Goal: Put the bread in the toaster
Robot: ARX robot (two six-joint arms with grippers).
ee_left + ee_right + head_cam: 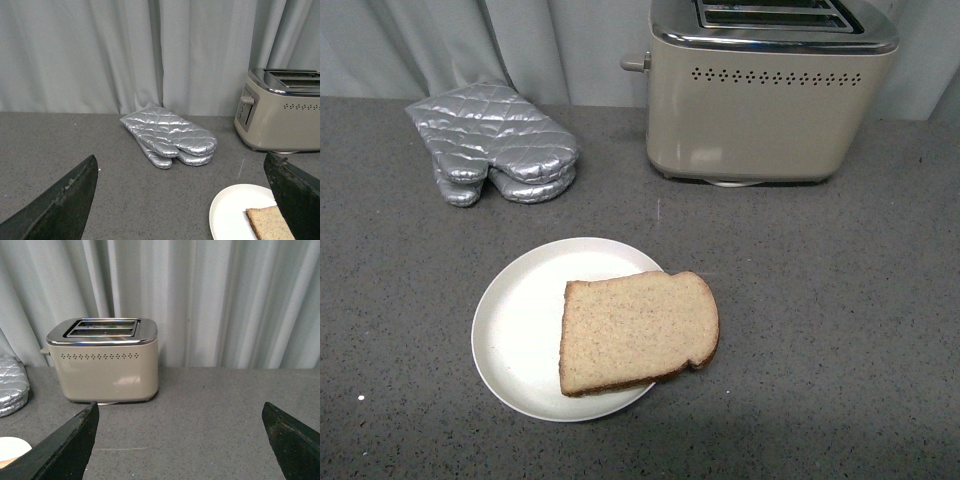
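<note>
The bread, a light brown slice with a darker crust, lies flat on a round white plate in the front view, overhanging the plate's right rim. The beige toaster with a chrome top and two empty slots stands at the back right, lever on its left side. Neither arm shows in the front view. My left gripper is open and empty above the counter; the bread's corner and the toaster show in its view. My right gripper is open and empty, facing the toaster.
A silver quilted oven mitt lies at the back left of the grey speckled counter; it also shows in the left wrist view. Grey curtains hang behind the counter.
</note>
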